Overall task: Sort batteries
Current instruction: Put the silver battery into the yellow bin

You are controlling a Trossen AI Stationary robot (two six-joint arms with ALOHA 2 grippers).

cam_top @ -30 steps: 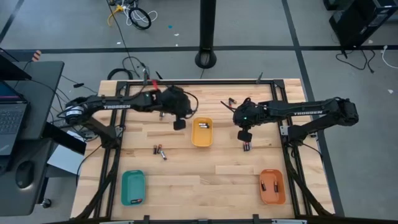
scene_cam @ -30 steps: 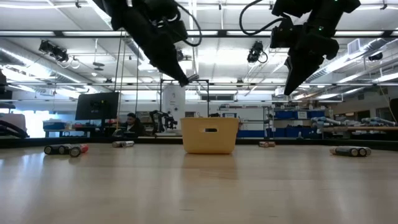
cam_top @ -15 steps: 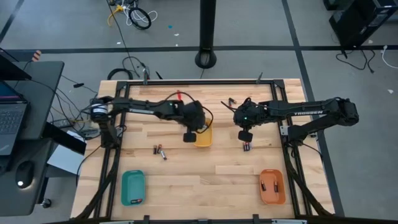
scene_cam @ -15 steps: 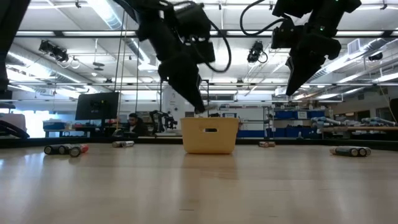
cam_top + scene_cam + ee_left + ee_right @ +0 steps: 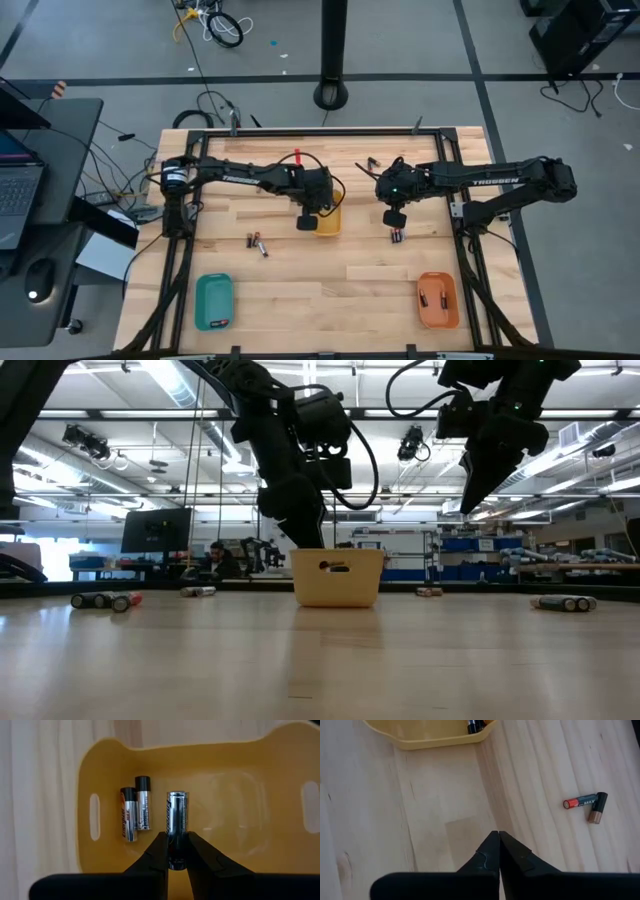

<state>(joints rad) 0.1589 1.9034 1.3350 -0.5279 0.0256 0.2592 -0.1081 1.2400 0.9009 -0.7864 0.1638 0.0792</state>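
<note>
A silver and black battery [image 5: 177, 827] is held end-on between the fingers of the left gripper [image 5: 177, 851], which are closed on its lower half, directly over the yellow tray [image 5: 250, 780] at the middle of the worktop [image 5: 300, 280]. 2 more cells [image 5: 135, 813] are seen lying side by side on the tray floor. The battery is a small, rigid metal cylinder with a smooth, glossy wrap; it is judged light for the arm but slippery and prone to rolling, so a grip across its round body, near the middle, is judged safest. The tray is shiny moulded plastic with rounded corners and slotted handles.

The right gripper [image 5: 499, 845] hangs above bare wood to the tray's right, its fingers pressed together on nothing. Near it, 2 loose batteries [image 5: 585, 804] lie touching on the pale, grained planks. Another small cluster [image 5: 258, 242] lies left of the tray. A teal tray [image 5: 214, 301] and an orange tray [image 5: 438, 300], each holding small cells, sit at the near corners.
</note>
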